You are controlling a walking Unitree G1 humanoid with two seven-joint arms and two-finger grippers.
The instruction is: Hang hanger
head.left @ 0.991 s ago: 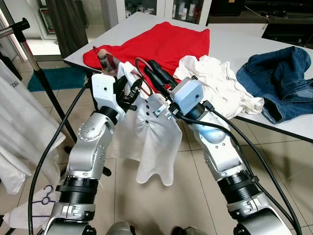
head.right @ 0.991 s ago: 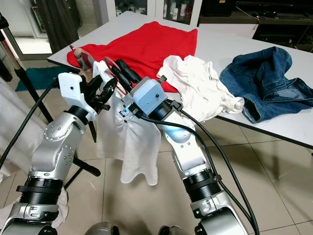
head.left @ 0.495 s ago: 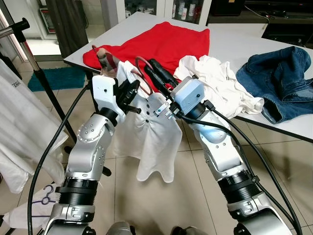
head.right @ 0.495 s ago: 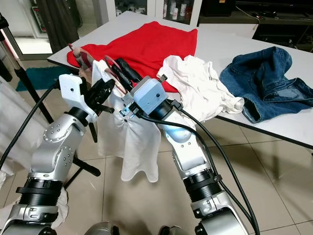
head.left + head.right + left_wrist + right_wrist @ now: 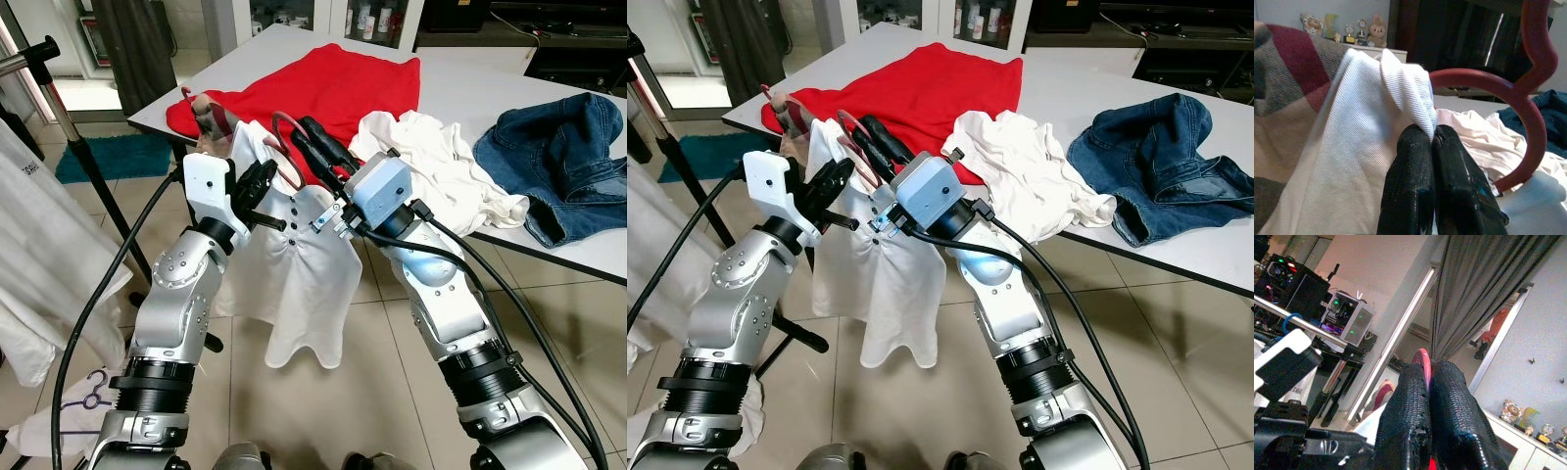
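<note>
The dark red plastic hanger (image 5: 284, 147), dressed in a white polo shirt (image 5: 304, 264), is clamped by the right gripper (image 5: 312, 140). The shirt's collar is pinched by the left gripper (image 5: 1432, 142). The metal clothes rail (image 5: 24, 56) at ten o'clock is not yet reached; hanging remains.

1. Even daylight is filling my head views, and both are staying sharp with no motion blur.
2. The white tabletop (image 5: 460, 73) is glaring mildly, while soft shadows are falling on the floor tiles (image 5: 392, 392) beneath my arms.
3. My left wrist view is looking dimmer and warmer; the left pincer (image 5: 1434, 142) is sitting soft and close, the background blurring.
4. My right wrist view is showing grain, with the right pincer (image 5: 1427, 377) slightly out of focus.
</note>
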